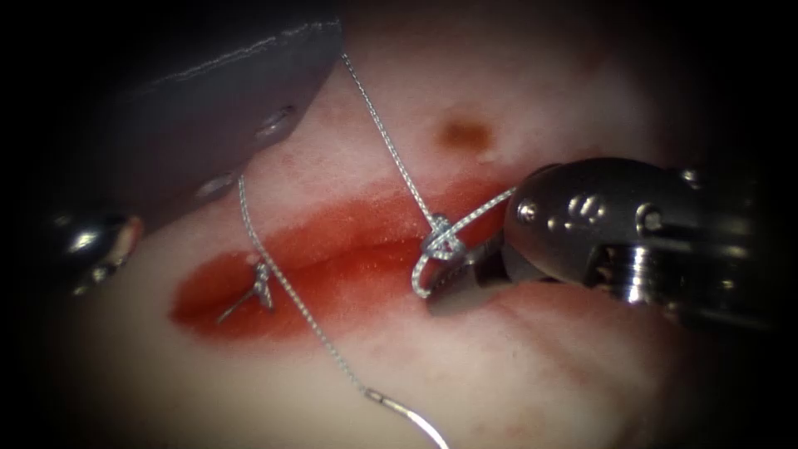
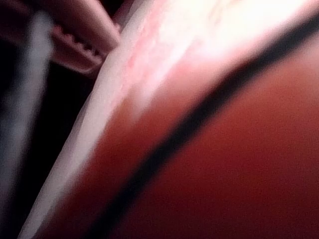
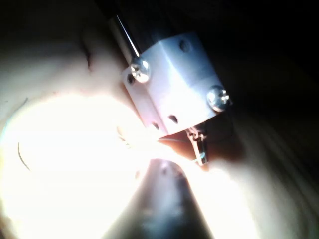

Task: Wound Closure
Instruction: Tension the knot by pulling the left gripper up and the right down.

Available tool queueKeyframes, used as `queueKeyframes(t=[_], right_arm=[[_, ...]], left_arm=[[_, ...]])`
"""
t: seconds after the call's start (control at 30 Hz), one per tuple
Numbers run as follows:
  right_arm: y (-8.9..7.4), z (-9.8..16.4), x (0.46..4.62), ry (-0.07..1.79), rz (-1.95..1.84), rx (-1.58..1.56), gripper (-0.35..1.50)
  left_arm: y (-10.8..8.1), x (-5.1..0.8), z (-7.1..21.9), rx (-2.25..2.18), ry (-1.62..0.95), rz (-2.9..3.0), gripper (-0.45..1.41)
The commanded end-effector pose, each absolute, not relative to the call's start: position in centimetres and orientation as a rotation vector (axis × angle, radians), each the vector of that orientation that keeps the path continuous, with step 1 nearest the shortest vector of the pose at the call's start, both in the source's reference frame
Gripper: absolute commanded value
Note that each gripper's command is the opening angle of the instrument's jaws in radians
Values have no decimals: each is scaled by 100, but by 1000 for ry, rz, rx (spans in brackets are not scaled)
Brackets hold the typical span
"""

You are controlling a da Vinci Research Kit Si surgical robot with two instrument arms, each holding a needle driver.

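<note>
The cut [image 1: 332, 266] runs across the tissue [image 1: 532, 366], wet with red fluid. My right tool [image 1: 455, 287] comes in from the right, its jaws shut on a loop of thread [image 1: 420, 278] just beside a knot [image 1: 440, 239] over the cut. One strand [image 1: 382, 133] climbs from the knot to the upper left. My left tool [image 1: 100, 241] sits at the left edge. A second strand [image 1: 291, 291] crosses the cut down to the needle [image 1: 416, 414], which lies free on the tissue, held by neither tool.
An earlier stitch with short cut ends [image 1: 256, 284] sits at the left end of the cut. A brown spot [image 1: 461, 133] marks the tissue behind the cut. A dark strand of thread [image 2: 199, 119] crosses red tissue in the left wrist view.
</note>
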State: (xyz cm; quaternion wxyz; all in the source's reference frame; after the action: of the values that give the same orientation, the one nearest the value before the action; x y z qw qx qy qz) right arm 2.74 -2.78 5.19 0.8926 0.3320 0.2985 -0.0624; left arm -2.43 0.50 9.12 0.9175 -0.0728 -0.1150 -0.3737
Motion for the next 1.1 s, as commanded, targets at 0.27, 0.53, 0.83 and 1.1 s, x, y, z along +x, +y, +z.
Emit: queueKeyframes(t=[0.27,0.53,0.83,1.1], right_arm=[[-286,526,286,615,-259,729,-35],[-289,519,284,626,-362,736,-35],[-289,510,288,657,-730,642,-35],[-303,498,297,429,-1093,554,-35]], left_arm=[[60,-238,929,-239,-201,-831,-45],[69,-224,936,-228,-214,-1092,-45],[78,-220,938,-181,-225,-1204,-45],[80,-217,939,-182,-222,-1210,-45]])
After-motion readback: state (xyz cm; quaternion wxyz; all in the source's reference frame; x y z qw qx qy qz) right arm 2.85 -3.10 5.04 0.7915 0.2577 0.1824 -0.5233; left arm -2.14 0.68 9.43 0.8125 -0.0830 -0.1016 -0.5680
